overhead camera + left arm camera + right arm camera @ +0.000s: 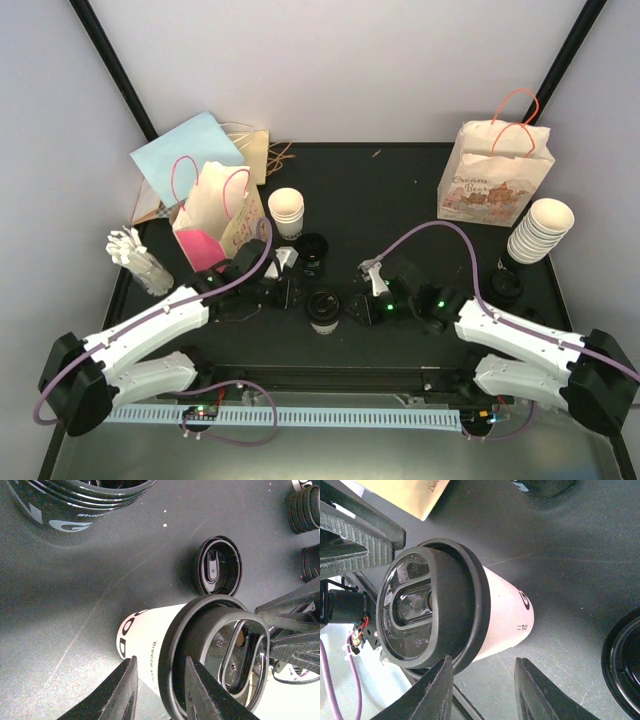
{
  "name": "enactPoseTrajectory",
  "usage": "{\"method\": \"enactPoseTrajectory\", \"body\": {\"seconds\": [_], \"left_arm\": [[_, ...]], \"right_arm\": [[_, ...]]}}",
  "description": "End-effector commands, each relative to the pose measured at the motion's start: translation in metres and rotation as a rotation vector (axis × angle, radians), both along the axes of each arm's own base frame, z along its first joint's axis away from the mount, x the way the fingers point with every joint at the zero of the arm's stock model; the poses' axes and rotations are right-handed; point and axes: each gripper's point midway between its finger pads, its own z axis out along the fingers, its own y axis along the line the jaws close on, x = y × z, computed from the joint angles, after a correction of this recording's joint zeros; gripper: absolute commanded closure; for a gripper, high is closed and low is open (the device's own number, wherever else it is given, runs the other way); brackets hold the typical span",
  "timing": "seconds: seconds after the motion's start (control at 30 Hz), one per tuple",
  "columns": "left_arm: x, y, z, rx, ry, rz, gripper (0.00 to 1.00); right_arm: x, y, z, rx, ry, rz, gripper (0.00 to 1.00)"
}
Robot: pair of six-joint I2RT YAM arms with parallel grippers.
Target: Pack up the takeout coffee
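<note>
- Black lid (325,302) caps the upright cup (326,324); your left gripper (297,296) is at its 9 o'clock, your right gripper (357,309) at 3.
- Left wrist: jaws part-open beside the rim, gripping nothing; square them first.
- Right wrist: jaws part-open, empty; close gently, don't crush.

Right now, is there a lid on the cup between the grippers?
Yes, a black lid caps the white cup.

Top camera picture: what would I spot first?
The white paper cup with a black lid sits mid-table, with the left gripper and the right gripper close on either side. Behind, a tan paper bag with pink handles stands at left, a printed paper bag with orange handles at right.
</note>
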Motion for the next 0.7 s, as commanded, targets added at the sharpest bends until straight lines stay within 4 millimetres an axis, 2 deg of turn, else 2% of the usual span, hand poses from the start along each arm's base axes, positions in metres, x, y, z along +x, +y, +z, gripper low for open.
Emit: {"method": "enactPoseTrajectory", "body": {"seconds": [0.0, 0.67], "left_arm": [[0.002, -0.005, 0.002, -0.027, -0.014, -0.022, 0.72], [-0.014, -0.005, -0.011, -0.042, 0.054, -0.064, 0.74]], "right_arm": [[0.006, 0.007, 0.008, 0.025, -0.020, -0.005, 0.65], [0.017, 0.009, 0.000, -0.026, -0.025, -0.038, 0.68]]}}
